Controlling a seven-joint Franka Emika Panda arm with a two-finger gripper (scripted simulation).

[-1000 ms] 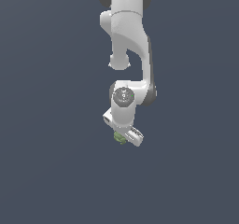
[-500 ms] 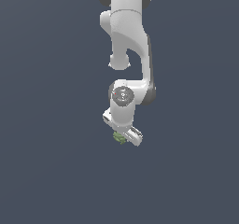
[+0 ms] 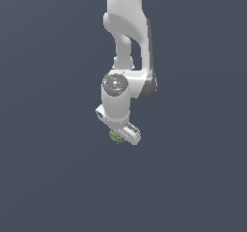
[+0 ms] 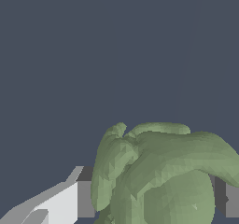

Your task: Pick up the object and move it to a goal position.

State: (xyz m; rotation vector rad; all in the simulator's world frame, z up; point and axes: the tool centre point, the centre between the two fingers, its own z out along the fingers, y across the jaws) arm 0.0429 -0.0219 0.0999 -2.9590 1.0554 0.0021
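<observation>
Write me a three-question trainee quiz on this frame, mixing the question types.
1. True or false: the green clump sits between the fingers of the tool.
2. Multiple choice: in the exterior view, the clump shows at A) the arm's base, B) the arm's lower tip, C) far off at the exterior view's right.
3. Short answer: what colour is the backdrop behind the arm?

Key: 1 true. 2 B. 3 plain dark blue-grey.

The gripper clasps the green clump below the arm.
</observation>
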